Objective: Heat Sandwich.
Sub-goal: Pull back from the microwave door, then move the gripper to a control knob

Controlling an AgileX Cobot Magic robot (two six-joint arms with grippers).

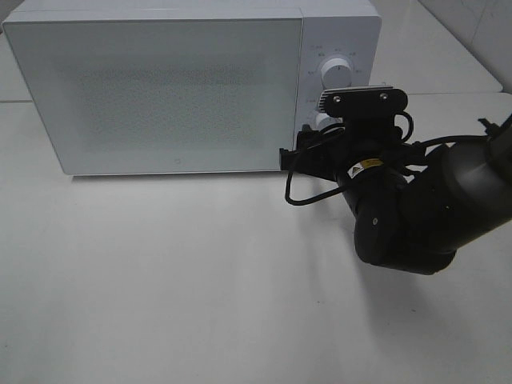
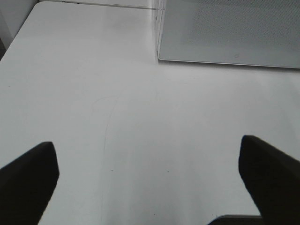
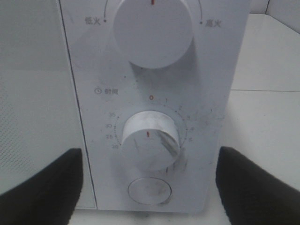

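No sandwich in view anywhere; probably behind the shut door [image 1: 160, 88] of the microwave [image 1: 336, 24], cannot confirm through the frosted front; right fingers [image 3: 42, 183] spread apart, clamped on nothing, squared up to the control panel; timer knob [image 3: 150, 140] straight ahead of them, centred in the gap, touching neither finger; red mark at 0; power knob [image 3: 152, 28] higher on the panel, outside the gap; round button [image 3: 150, 191] just under the timer knob; left fingers [image 2: 28, 178] wide apart over bare worktop [image 2: 140, 117], nothing between, microwave corner ahead and off to one side, well apart from the panel; right arm clearly nearer; judged step: setting the timer; calls for a straight push in, closing on the rim, then twisting about the axis out of the panel; risk of slipping on the smooth rim.
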